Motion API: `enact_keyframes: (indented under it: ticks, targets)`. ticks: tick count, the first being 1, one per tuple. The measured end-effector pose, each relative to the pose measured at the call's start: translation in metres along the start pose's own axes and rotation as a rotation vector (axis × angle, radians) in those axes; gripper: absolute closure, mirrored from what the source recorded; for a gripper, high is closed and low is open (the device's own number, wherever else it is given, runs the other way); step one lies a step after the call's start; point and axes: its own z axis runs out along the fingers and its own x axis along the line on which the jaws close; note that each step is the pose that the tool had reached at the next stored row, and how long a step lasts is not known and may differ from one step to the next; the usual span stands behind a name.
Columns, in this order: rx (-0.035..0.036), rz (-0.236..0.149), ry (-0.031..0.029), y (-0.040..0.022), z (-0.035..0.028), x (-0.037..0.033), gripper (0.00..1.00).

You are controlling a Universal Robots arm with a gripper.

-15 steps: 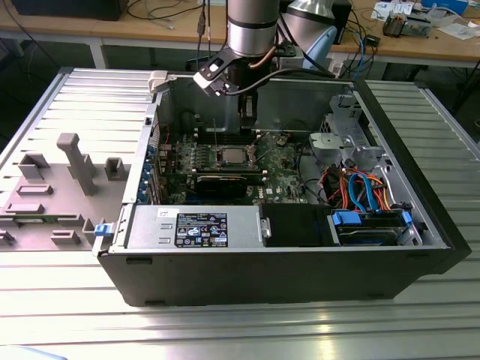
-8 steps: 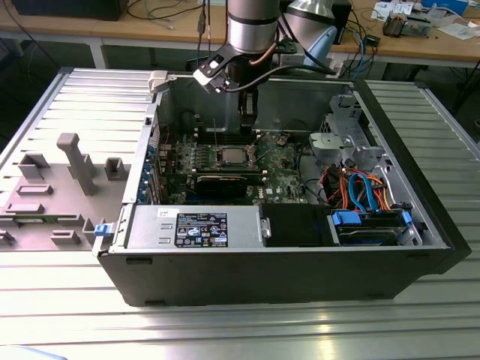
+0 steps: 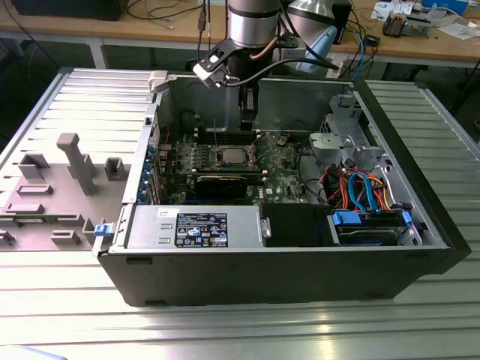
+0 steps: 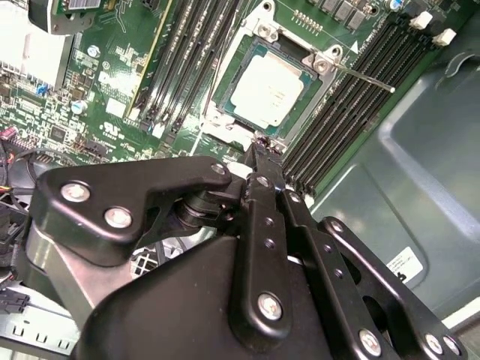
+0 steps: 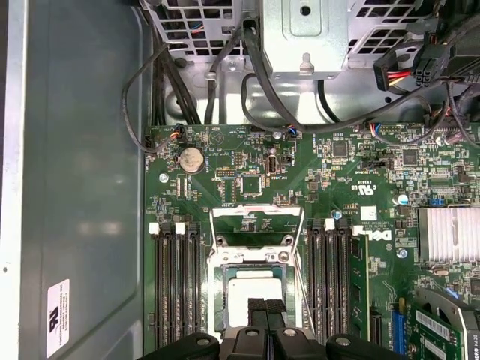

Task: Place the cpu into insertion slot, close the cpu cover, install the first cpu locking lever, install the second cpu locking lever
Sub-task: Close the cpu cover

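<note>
Jaws hang inside the computer case (image 3: 300, 277) in the exterior view. In the second wrist view they look clenched on nothing, I think to make one narrow tip, near the cpu (image 4: 266, 90) seated in the insertion slot (image 4: 225, 120). In the first wrist view the cpu cover (image 5: 255, 213) is open.

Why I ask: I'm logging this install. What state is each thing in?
insertion slot: holds the cpu.
cpu: lying flat, metal top up.
cpu cover: raised open.
locking lever: raised, not latched.
claw: shut, tips at the slot's edge.
computer case: side open.
</note>
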Motion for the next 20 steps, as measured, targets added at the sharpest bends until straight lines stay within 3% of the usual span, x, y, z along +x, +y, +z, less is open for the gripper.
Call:
enact_keyframes:
  ticks: [8, 9, 11, 20]
  targets:
    - [0.001, 0.0, -0.0003, 0.0003, -0.0001, -0.0001, 0.89]
    - [0.001, 0.0, -0.0004, 0.0017, -0.0001, 0.0, 0.89]
    - [0.0023, 0.0, -0.0003, 0.0113, 0.0003, 0.0, 0.89]
    - [0.0024, 0.0, -0.0004, 0.0193, 0.0008, 0.0002, 0.89]
